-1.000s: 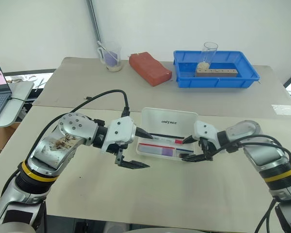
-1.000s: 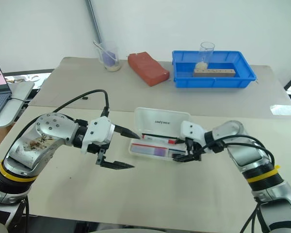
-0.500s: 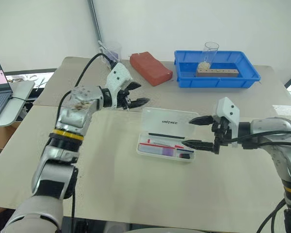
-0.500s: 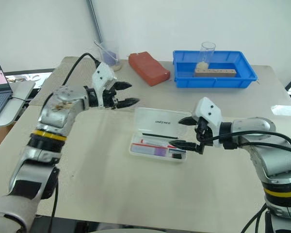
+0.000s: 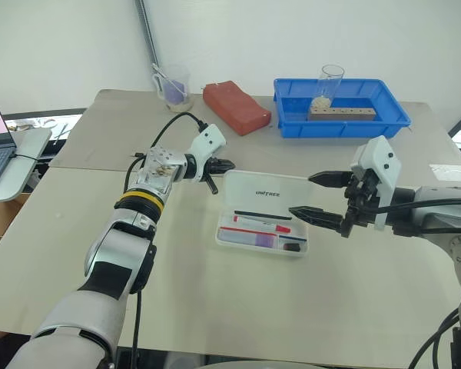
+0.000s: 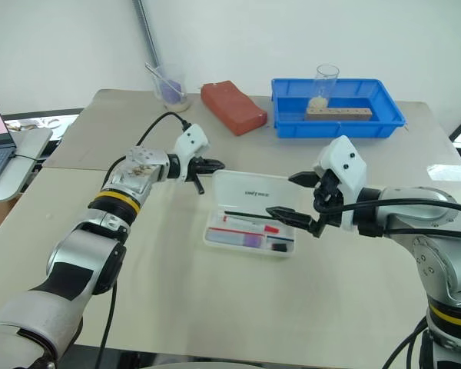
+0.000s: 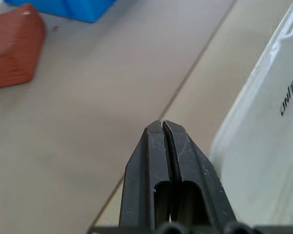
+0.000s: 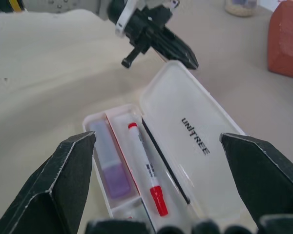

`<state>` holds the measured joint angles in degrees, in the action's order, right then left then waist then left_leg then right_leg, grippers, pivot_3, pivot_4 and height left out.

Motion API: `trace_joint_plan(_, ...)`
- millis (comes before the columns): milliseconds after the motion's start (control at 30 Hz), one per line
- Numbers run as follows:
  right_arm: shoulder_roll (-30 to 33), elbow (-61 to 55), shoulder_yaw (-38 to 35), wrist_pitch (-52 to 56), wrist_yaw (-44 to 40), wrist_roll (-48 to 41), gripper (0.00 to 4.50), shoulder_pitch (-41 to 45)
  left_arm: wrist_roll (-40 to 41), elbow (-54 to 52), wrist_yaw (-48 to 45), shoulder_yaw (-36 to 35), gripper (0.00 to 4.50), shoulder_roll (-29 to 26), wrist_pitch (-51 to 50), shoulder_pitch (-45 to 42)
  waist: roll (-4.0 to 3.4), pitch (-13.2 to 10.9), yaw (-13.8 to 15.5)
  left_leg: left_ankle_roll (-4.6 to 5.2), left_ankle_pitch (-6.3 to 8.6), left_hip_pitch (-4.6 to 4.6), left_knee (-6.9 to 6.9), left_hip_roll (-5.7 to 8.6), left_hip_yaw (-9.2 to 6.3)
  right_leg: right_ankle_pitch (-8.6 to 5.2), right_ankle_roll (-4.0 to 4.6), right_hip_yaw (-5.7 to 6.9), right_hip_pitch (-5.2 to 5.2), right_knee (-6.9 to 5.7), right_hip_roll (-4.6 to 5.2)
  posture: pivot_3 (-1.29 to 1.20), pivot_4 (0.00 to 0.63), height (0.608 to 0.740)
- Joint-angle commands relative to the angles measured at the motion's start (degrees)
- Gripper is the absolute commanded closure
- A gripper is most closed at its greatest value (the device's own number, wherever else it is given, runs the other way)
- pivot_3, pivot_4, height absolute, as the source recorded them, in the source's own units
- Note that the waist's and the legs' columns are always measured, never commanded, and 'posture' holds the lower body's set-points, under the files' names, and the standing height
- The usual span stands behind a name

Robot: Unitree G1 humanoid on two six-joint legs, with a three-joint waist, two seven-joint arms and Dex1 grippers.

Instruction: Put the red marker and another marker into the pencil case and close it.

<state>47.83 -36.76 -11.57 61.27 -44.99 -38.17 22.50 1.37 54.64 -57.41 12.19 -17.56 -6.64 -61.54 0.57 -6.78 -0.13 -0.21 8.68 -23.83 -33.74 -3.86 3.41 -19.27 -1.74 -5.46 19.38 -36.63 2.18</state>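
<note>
On the table (image 5: 215,307) the pencil case (image 5: 266,215) lies open, its lid leaning back. Inside, the red marker (image 8: 145,167) and the purple-capped marker (image 8: 109,164) lie side by side in their compartments. My left end effector (image 5: 224,164) is pinched closed, empty, just beside the lid's far corner. My right end effector (image 5: 316,196) hovers spread wide, empty, near the case.

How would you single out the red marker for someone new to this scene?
On the beige table, find the open pencil case lying between the two arms. Inside lies the red marker, slim and white with red ends, beside the thicker lavender marker.
</note>
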Motion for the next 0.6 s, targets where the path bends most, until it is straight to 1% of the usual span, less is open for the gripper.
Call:
trace_joint_plan(33,1.22,-1.15,-0.6,0.7,1.16,-1.83,0.0,1.84,0.46,-4.06,-5.37,-0.11,4.4,-1.17,-1.32,-0.55,-0.02,0.01,-0.03,0.0,0.0,-0.01,0.0,0.0,0.0,0.0,0.0,0.0,0.0,0.0,0.0,0.0,0.15,0.74)
trace_joint_plan(100,1.88,0.24,0.29,0.52,0.75,-1.96,0.0,3.47,1.39,-10.31,-11.02,0.84,4.4,-3.07,-4.88,1.88,-0.05,0.03,-0.37,0.0,0.0,-0.02,0.0,0.01,0.0,0.0,0.0,0.0,0.0,0.0,0.0,0.0,0.15,0.74)
trace_joint_plan(167,2.3,1.57,0.97,-0.06,0.12,-2.2,0.0,4.43,2.43,-19.13,-15.96,2.16,4.4,-5.4,-8.24,5.81,-0.08,0.05,-0.72,0.0,0.0,-0.01,0.03,0.0,-0.01,0.0,0.0,0.0,0.0,0.0,0.0,0.0,0.15,0.74)
trace_joint_plan(333,3.49,2.35,2.76,-1.49,-2.49,-2.74,0.0,3.63,2.81,-38.18,-21.54,5.98,4.4,-10.49,-13.05,15.67,-0.15,0.08,-0.82,0.0,0.0,0.04,0.09,-0.03,-0.01,-0.02,0.05,-0.01,-0.02,-0.03,-0.01,0.0,0.15,0.74)
trace_joint_plan(400,3.89,2.2,3.82,-2.22,-3.52,-2.29,0.0,2.42,1.53,-42.66,-20.84,7.52,4.4,-11.58,-11.6,18.93,-0.15,0.08,-0.73,0.01,0.0,0.04,0.06,-0.03,-0.01,-0.02,0.05,-0.02,-0.04,-0.02,-0.01,0.0,0.15,0.74)
trace_joint_plan(467,3.75,2.5,5.72,-4.11,-3.86,-0.59,0.0,0.58,0.05,-44.91,-17.64,8.72,4.4,-10.76,-9.7,21.71,-0.14,0.08,-0.44,0.01,0.0,0.04,0.01,-0.03,-0.03,-0.02,0.05,-0.02,-0.1,-0.01,-0.01,0.0,0.15,0.74)
trace_joint_plan(500,3.53,2.93,6.87,-5.41,-3.75,0.6,0.0,-0.41,0.32,-46.12,-16.51,8.98,4.4,-9.9,-10.51,23.0,-0.14,0.08,-0.34,0.01,-0.01,0.04,-0.03,-0.02,-0.06,-0.03,0.04,-0.02,-0.17,0.02,0.0,0.0,0.15,0.74)
trace_joint_plan(567,3.31,4.2,9.01,-8.07,-3.47,2.97,0.0,-2.07,-0.61,-47.02,-14.66,10.22,4.4,-8.89,-10.73,24.76,-0.13,0.08,-0.21,0.02,-0.01,0.04,-0.08,0.0,-0.05,-0.03,0.03,-0.04,-0.21,0.05,0.04,0.0,0.15,0.74)
trace_joint_plan(600,3.29,4.75,9.66,-9.01,-3.41,3.77,0.0,-2.6,-2.32,-46.48,-13.99,11.49,4.4,-9.15,-8.9,25.34,-0.13,0.07,-0.17,0.02,-0.01,0.03,-0.11,0.01,-0.04,-0.04,0.02,-0.04,-0.21,0.04,0.05,0.0,0.15,0.74)
